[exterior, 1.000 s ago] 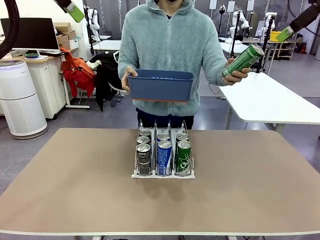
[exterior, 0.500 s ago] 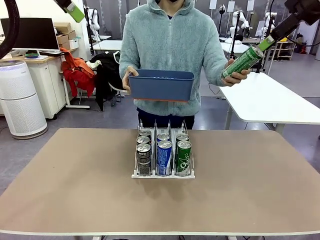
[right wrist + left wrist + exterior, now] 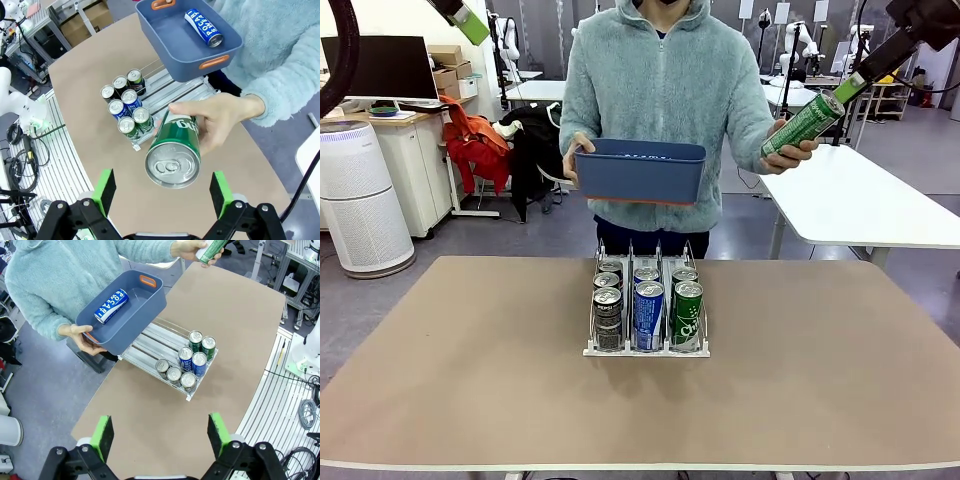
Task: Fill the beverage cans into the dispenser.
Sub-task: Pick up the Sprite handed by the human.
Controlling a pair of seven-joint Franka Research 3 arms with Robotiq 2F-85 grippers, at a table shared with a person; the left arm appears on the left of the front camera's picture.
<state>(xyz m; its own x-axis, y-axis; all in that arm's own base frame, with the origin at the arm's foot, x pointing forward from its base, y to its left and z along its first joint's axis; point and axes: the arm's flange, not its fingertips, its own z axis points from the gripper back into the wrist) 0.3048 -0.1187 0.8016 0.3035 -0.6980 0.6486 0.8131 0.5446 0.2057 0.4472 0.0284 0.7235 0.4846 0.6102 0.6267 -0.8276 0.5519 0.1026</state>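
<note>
Right tool apart, green can at 12 o'clock: clamp its lid end, clear of hand at 2 o'clock.

Cans: 3 dark, 3 blue, 3 green. Dispenser 1, tub 1.

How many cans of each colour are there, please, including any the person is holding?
Dark cans: 3, all in the dispenser
Blue cans: 3, with 2 in the dispenser and 1 in the tub
Green cans: 3, with 2 in the dispenser and 1 in the person's hand
Total: 9
</note>
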